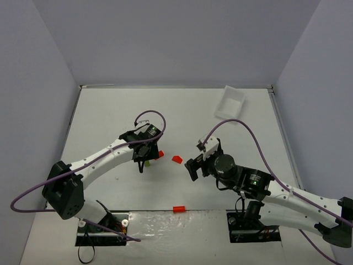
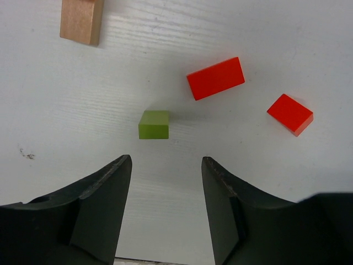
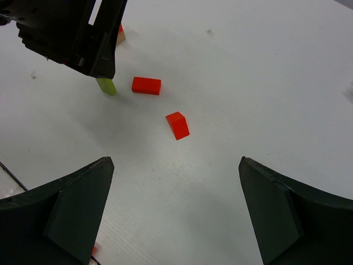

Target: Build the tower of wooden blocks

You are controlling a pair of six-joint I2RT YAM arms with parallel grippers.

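The wood block tower is begun, with a red block on the tan block; the other blocks sit apart on the white table. A lime green block (image 2: 154,124) stands on end just ahead of my left gripper (image 2: 165,160), which hovers above it, open and empty. To its right lie a red block (image 2: 215,78) and a second red block (image 2: 290,114). A tan block (image 2: 82,20) lies at the upper left. My right gripper (image 3: 176,163) is wide open and empty, with the second red block (image 3: 177,125) a short way in front of its fingertips. From above, the left gripper (image 1: 142,160) and right gripper (image 1: 193,160) face each other across this block (image 1: 177,159).
A white rectangular tray (image 1: 230,103) sits at the back right. Another red block (image 1: 178,209) lies near the front edge between the arm bases. Grey walls close in the table on three sides.
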